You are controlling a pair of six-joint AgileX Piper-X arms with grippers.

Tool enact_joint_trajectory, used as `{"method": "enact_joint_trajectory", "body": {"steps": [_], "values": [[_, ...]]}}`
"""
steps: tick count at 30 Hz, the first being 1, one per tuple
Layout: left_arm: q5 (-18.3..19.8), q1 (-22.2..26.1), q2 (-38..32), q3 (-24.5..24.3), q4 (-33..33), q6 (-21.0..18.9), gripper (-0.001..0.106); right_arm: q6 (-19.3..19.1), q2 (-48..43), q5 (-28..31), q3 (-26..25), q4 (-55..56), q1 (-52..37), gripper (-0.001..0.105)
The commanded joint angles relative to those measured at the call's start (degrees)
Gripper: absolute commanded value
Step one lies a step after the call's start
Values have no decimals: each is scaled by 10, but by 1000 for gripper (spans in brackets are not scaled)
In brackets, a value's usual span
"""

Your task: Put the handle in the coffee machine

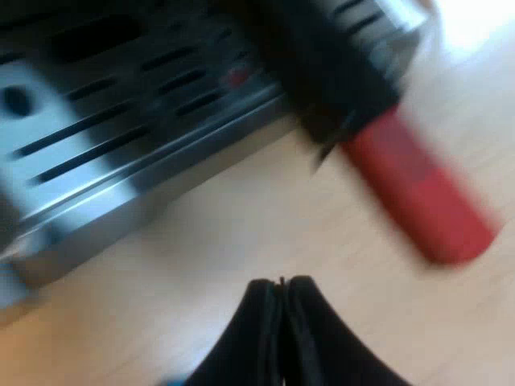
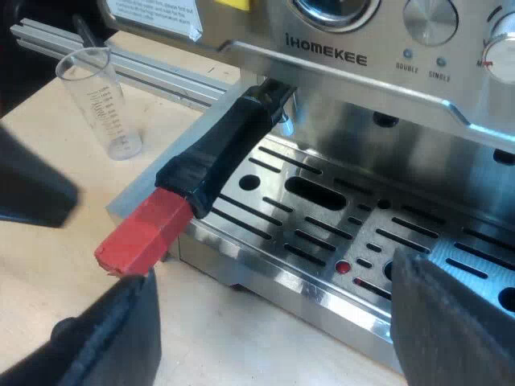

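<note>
The handle [image 2: 217, 153] sits with its far end tucked up under the front of the espresso machine [image 2: 338, 56]. Its dark grip slants out across the corner of the drip tray [image 2: 338, 217], and its red end [image 2: 141, 237] hangs past the tray's rim over the table [image 1: 241, 225]. Neither gripper holds it. The right gripper [image 2: 269, 281] hovers before the tray with its 2 fingers spread wide, the red end just beside 1 of them. The left gripper [image 1: 282, 289] has its 2 fingers pressed together on nothing, low over the table near the red end.

I cannot tell whether the handle is locked; the slant suggests it may need turning home. If so, the main risk is that it drops out, since nothing supports it. A push from a badly placed finger could slide off the red end and strike the tray's rim. A wide sweep on that side could tip the measuring glass [image 2: 100, 96], which stands upright on the table, apart from the red end and in front of a metal rail [image 2: 153, 68].

Bare wood lies before the tray's front edge, giving both grippers room. The machine overhangs the tray, so any approach looks safest low, from the table side.
</note>
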Motion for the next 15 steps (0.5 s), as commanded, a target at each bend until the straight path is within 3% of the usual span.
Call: {"method": "enact_joint_trajectory", "body": {"steps": [1, 6, 9, 14, 15], "values": [[-41, 9, -28, -4, 32, 65, 0, -3, -4, 1, -4, -3, 0, 63], [-49, 28, -81, -4, 33, 65, 0, -3, -4, 1, -4, -3, 0, 63], [-52, 54, -126, -4, 33, 65, 13, -3, -4, 1, -6, -3, 0, 63], [-52, 104, -174, -25, 36, 65, 49, -3, -4, 0, -21, -1, -4, 63], [-52, 108, -175, -29, 36, 65, 52, -4, -4, 0, -25, -1, -8, 64]]}}
